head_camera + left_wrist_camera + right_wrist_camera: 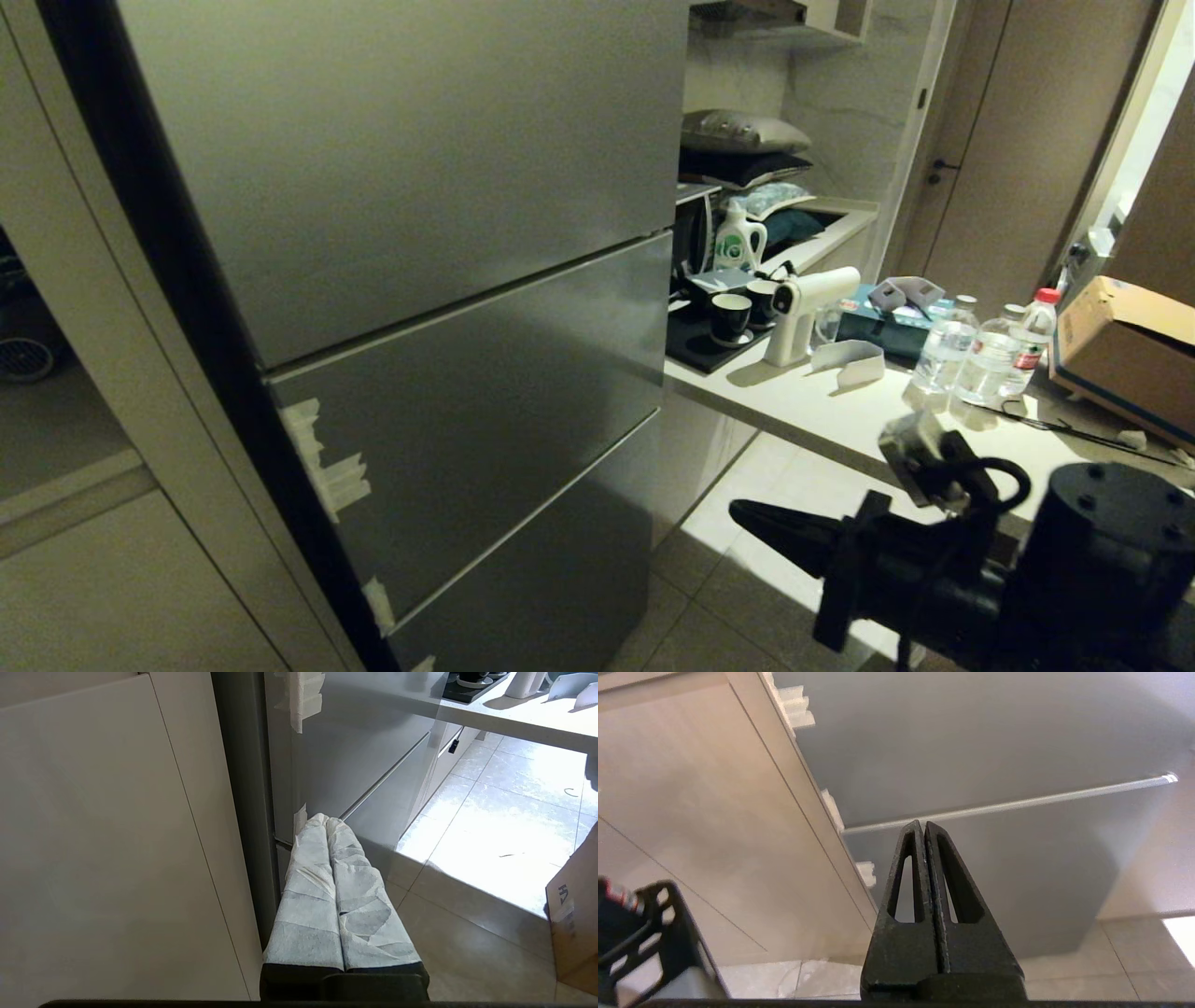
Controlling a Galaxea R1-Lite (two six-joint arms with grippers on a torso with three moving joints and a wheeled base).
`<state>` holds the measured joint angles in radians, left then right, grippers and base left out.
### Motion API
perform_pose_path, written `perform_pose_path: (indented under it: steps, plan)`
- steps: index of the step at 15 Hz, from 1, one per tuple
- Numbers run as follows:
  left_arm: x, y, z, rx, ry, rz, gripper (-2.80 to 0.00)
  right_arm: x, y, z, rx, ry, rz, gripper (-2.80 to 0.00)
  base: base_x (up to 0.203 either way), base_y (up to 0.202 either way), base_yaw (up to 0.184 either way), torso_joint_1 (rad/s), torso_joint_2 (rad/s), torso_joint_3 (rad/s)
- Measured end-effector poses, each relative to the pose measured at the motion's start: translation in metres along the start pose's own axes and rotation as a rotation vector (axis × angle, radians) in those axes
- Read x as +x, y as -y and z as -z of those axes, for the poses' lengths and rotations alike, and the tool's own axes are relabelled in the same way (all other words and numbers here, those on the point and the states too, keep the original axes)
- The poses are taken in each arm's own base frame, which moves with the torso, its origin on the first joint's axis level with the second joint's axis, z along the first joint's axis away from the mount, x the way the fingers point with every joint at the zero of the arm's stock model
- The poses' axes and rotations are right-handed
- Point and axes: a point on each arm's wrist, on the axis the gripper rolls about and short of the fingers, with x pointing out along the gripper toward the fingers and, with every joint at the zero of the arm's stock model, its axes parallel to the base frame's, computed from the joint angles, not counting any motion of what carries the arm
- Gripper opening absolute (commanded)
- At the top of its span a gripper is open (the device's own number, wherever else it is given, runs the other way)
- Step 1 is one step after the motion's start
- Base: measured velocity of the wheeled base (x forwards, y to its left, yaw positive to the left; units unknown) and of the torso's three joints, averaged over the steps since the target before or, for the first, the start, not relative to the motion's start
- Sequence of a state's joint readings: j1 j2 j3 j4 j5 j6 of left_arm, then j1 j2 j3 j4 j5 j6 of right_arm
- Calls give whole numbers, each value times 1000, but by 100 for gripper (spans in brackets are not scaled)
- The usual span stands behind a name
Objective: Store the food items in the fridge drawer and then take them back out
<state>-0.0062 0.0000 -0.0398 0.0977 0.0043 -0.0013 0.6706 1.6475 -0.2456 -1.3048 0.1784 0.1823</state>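
Three grey steel fridge panels [420, 187] beside a cluttered counter [822, 411].

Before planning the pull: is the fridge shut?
Shut. In the head view the grey fridge panels sit flush, with only thin seams between them and no clear drawer showing. The right gripper is closed and short of them.

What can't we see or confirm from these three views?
- Fridge drawer and food items: in no view; the grey fridge panels are closed over the inside.
- Left gripper: absent from the head view; seen only in the two wrist views, shut, wrapped in white.
- Right gripper: its arm runs off the head view's lower right edge.
- Bottles: labels too small to read in the head view.
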Motion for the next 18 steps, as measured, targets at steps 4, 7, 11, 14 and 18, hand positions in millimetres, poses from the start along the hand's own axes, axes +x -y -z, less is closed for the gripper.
perform_pose_path:
  steps: [4, 7, 11, 14, 18]
  plan:
    - [0, 0, 0, 0, 0, 0, -280, -41, 0, 13, -5, 69, 181, -280, 0, 0, 0, 0, 0, 0]
    - [0, 0, 0, 0, 0, 0, -280, -54, -1, 12, -6, 95, 226, -280, 0, 0, 0, 0, 0, 0]
    - [0, 0, 0, 0, 0, 0, -280, -73, -1, 3, -2, 157, 396, -280, 0, 0, 0, 0, 0, 0]
    - [0, 0, 0, 0, 0, 0, -280, -95, 9, -7, -20, 208, 524, -280, 0, 0, 0, 0, 0, 0]
    - [0, 0, 0, 0, 0, 0, -280, -142, 14, 2, -53, 111, 594, -280, 0, 0, 0, 0, 0, 0]
